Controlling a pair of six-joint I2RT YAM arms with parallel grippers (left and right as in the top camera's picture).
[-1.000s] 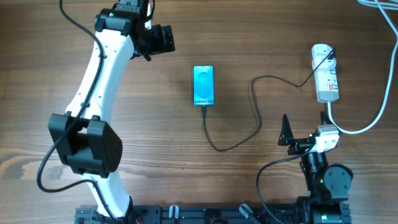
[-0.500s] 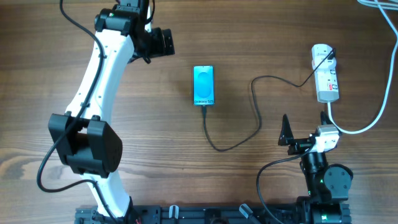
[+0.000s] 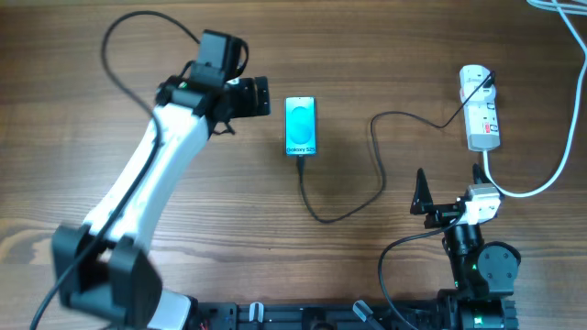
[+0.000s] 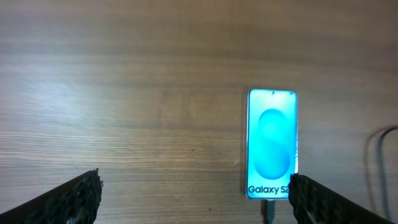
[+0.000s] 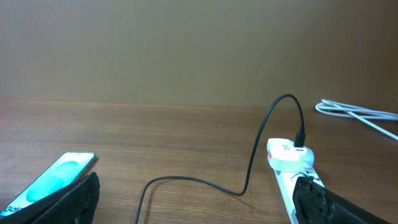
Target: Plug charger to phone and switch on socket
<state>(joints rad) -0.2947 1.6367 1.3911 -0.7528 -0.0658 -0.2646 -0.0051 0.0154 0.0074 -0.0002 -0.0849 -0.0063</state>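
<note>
While the phone (image 3: 300, 126) lies flat on the wooden table (image 3: 367, 55) with its cyan screen turned up, the left tool (image 3: 266, 96) is held just beside its long edge on the left arm's side, apart from it. Nothing is gripped by this tool: in the left wrist view its fingers (image 4: 78, 196) are seen spread wide at the lower corners, with bare table between them and the phone (image 4: 272, 143) lying ahead to the right.

The charger (image 3: 382, 174) is seen to reach the phone's lower end, the end bearing the dark text. From there it is looped across the table to a white adapter (image 3: 474, 75) seated in the socket (image 3: 481, 124). The socket lies well apart from the phone, near the right edge, with a thick white cord (image 3: 541, 188) running from it. The switch position cannot be told.

The right tool (image 3: 449, 188) is held well above the table, just short of the socket. Its fingers (image 5: 74, 199) are parted, and nothing is held between them.
</note>
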